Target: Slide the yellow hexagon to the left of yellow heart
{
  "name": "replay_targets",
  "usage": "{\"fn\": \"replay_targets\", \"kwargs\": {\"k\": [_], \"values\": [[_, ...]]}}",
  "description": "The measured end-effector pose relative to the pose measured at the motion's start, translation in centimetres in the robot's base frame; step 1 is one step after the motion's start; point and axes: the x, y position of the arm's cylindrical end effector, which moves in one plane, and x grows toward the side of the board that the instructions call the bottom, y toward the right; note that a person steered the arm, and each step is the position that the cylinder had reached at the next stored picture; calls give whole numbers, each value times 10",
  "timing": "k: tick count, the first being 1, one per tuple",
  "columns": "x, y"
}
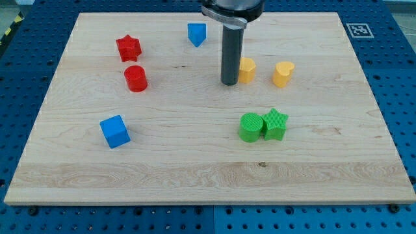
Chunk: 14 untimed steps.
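The yellow hexagon [247,69] sits on the wooden board [195,162] right of the middle, near the view's top. The yellow heart [283,73] stands a short way to its right, with a gap between them. My tip [229,82] rests on the board against the hexagon's left side; the dark rod rises from it to the view's top and hides the hexagon's left edge.
A blue block [196,33] lies at the top, left of the rod. A red star [128,47] and a red cylinder [136,78] sit at the upper left. A blue cube [115,130] is at the lower left. A green cylinder [250,127] touches a green star [275,123] below the hexagon.
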Motion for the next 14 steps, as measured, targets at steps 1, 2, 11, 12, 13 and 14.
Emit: {"fn": "replay_targets", "kwargs": {"k": [1,2,11,12,13,14], "values": [[0,15],[1,28],[14,21],[-11,35],[-12,56],[-11,56]]}}
